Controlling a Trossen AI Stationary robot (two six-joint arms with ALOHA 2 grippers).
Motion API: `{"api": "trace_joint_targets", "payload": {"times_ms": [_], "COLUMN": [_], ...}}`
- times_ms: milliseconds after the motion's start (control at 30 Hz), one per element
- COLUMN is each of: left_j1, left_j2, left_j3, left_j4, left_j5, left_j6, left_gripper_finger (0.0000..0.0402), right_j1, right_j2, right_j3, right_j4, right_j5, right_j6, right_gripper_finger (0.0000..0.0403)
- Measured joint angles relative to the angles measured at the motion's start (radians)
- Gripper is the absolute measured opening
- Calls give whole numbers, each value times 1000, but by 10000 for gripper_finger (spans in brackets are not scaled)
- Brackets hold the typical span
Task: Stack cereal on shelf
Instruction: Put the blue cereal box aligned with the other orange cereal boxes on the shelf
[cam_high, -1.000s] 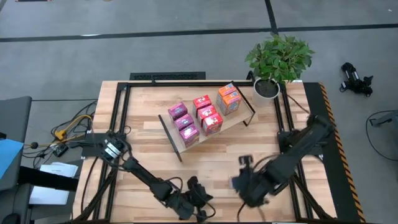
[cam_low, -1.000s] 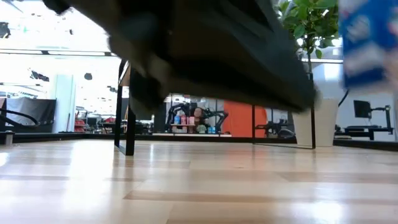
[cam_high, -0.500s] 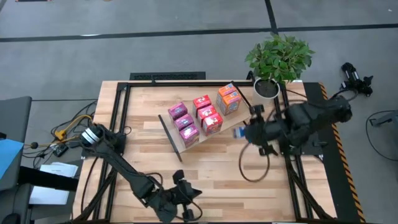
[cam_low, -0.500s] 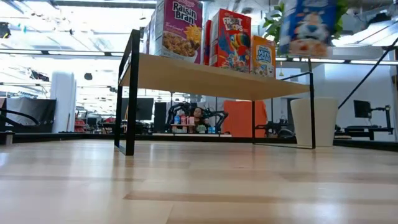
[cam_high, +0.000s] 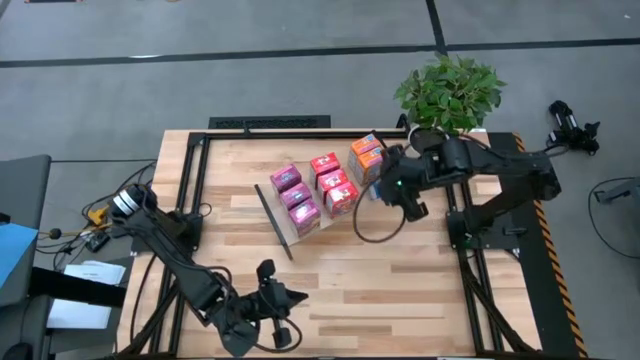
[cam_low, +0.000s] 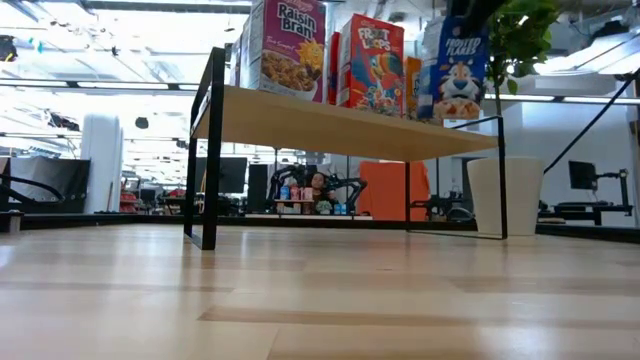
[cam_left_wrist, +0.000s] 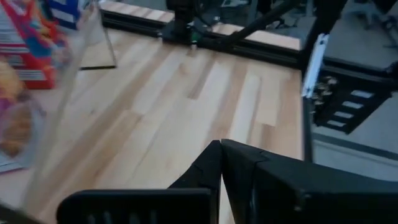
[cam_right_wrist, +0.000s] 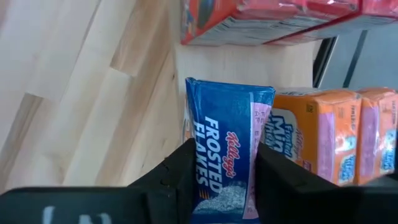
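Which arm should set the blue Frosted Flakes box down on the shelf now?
Right. The right gripper is clamped on the blue Frosted Flakes cereal box at the light-wood shelf, beside the orange cardboard boxes. The left gripper sits empty at the table's near edge, apart from it.

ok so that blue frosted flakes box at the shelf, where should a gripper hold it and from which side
Across its two broad printed faces near the top, coming down from above. The Frosted Flakes box is tall and thin, so its narrow depth fits between the fingers, as the right gripper shows, shut on it. The orange boxes stand close beside it on the shelf, so approaching from that side looks blocked. The left gripper waits near the table's front edge.
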Motion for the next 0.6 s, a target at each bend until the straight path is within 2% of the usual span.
{"api": "trace_joint_targets", "payload": {"times_ms": [400,600], "left_j1": [-3,-2], "left_j2": [-10,-10], "left_j3": [0,0], "left_j4": [-81,-80], "left_j5": [-16,-23], "left_j6": [2,3], "left_gripper_finger": [0,0], "right_j1": [-101,-122], "right_j2": [4,4], "right_j3": [2,2], "right_j4": [27,27], "right_j5": [-108,-113], "right_j6": [-100,-104], "right_gripper_finger": [147,163]}}
